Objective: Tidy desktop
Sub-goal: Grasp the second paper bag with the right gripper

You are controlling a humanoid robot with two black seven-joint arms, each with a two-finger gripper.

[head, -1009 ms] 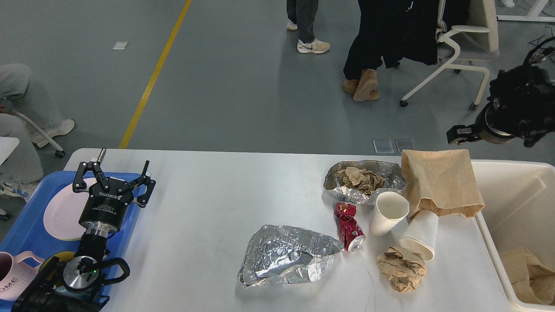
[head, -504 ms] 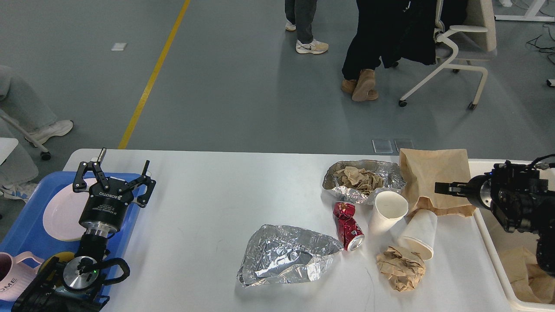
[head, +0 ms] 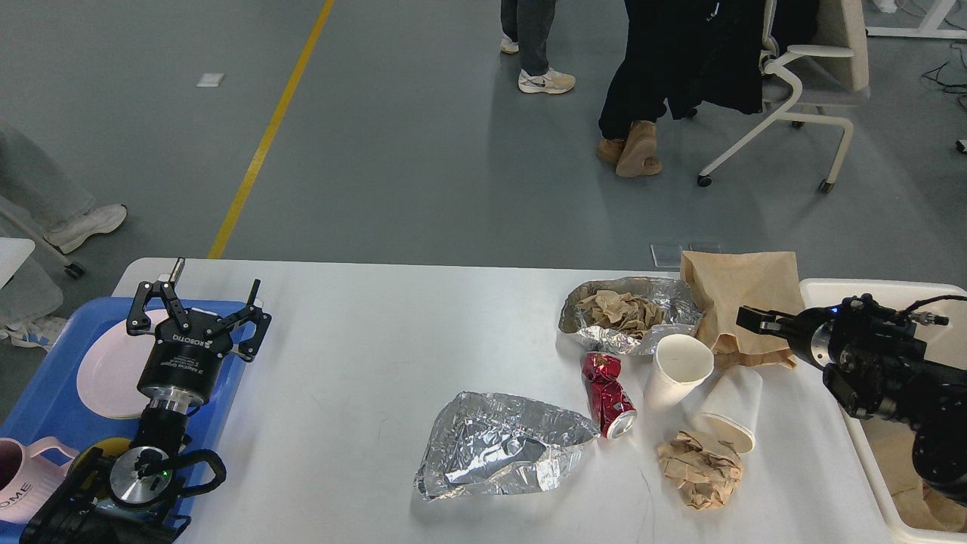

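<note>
The white desktop (head: 363, 347) holds litter on its right half: a brown paper bag (head: 736, 291), a foil dish with crumpled paper (head: 627, 313), an upright paper cup (head: 680, 370), a tipped paper cup (head: 729, 408), a crushed red can (head: 608, 393), crumpled foil (head: 502, 446) and a brown paper ball (head: 699, 468). My right gripper (head: 755, 319) points left, low against the bag's right lower part; its fingers cannot be told apart. My left gripper (head: 200, 298) is open and empty above the blue tray.
A blue tray (head: 45, 393) at the left edge holds a pink plate (head: 106, 370) and a pink mug (head: 23, 483). A cream bin (head: 876, 291) with brown paper inside stands at the right edge. People and a white chair (head: 801, 98) stand beyond the table.
My right arm came down from high at the right beside the paper bag. The bag has shifted a little left and back. The left arm has not moved.
</note>
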